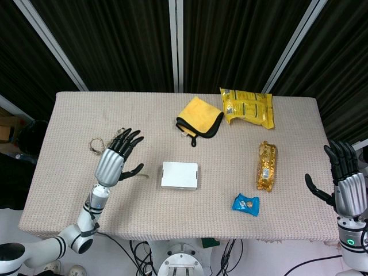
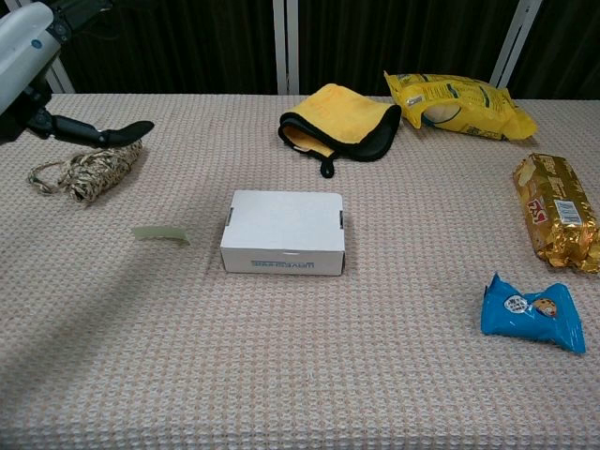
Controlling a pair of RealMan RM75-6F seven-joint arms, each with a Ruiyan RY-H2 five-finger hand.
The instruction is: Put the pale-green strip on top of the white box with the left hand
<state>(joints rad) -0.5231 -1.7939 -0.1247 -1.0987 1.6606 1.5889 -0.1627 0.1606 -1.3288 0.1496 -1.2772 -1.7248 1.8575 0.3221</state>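
A small pale-green strip [image 2: 160, 233] lies flat on the tablecloth, just left of the white box [image 2: 283, 232]. In the head view the box [image 1: 180, 175] sits near the table's middle and my left hand [image 1: 116, 157] hovers to its left with fingers spread and nothing in it, covering the strip from that camera. Only the thumb and wrist of that hand [image 2: 56, 103] show at the chest view's top left, above the strip. My right hand [image 1: 344, 178] is raised at the table's right edge, fingers apart and empty.
A coil of twine [image 2: 84, 172] lies behind the strip. A yellow cloth [image 2: 337, 120] and a yellow snack bag [image 2: 457, 103] sit at the back. A gold packet [image 2: 556, 210] and a blue packet [image 2: 532, 312] lie to the right.
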